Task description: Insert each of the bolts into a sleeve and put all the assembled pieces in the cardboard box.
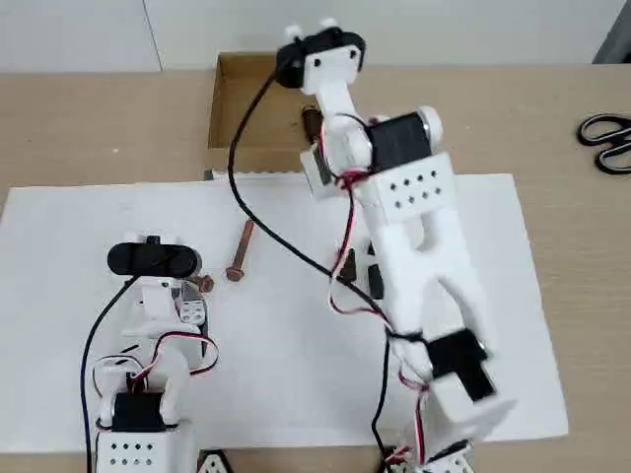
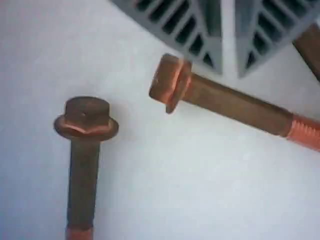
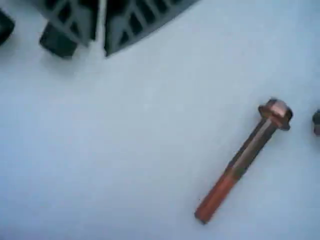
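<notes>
One copper bolt (image 1: 240, 251) lies alone on the white paper (image 1: 296, 394); it is the same bolt (image 3: 242, 160) that I see in the right wrist view. Two more bolts (image 2: 85, 165) (image 2: 230, 102) lie under my left gripper (image 2: 228, 72). Its fingers are shut, just above the second bolt's shank near the head. My right gripper (image 3: 100, 47) hangs shut and empty over the paper, right by a dark sleeve (image 3: 57, 42). Two dark sleeves (image 1: 345, 266) (image 1: 376, 281) peek out from under the right arm (image 1: 424, 246). The cardboard box (image 1: 246, 89) stands at the back.
Scissors (image 1: 609, 141) lie on the bare table at the far right. A dark brown piece (image 1: 311, 123) shows at the box's right side; I cannot tell what it is. A black cable (image 1: 286, 246) runs across the paper between the bolt and the sleeves.
</notes>
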Motion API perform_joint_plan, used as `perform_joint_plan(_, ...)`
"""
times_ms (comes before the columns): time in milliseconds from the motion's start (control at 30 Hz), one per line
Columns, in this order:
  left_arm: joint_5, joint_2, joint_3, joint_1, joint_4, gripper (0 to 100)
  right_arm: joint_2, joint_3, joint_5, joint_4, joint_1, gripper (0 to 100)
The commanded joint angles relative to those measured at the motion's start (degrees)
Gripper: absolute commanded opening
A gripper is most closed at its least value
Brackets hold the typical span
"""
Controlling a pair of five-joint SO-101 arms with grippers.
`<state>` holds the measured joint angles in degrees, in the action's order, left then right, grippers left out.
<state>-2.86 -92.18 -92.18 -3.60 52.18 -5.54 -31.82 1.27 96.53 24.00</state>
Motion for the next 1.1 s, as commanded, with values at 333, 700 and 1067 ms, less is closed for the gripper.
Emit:
perform_joint_plan(333, 0.2, -0.7, 0.2, -0.4, -1.3, 1, 17.9, 29.4, 8.1, -0.2, 1.4, 0.9)
perform_joint_plan(700, 0.2, -0.7, 0.1, -0.4, -1.3, 1, 5.6, 35.9, 7.7, -5.3, 2.2, 1.3)
perform_joint_plan(1067, 0.2, -0.7, 0.1, -0.4, -1.3, 1, -2.6, 35.8, 7.8, -14.7, 0.3, 16.7)
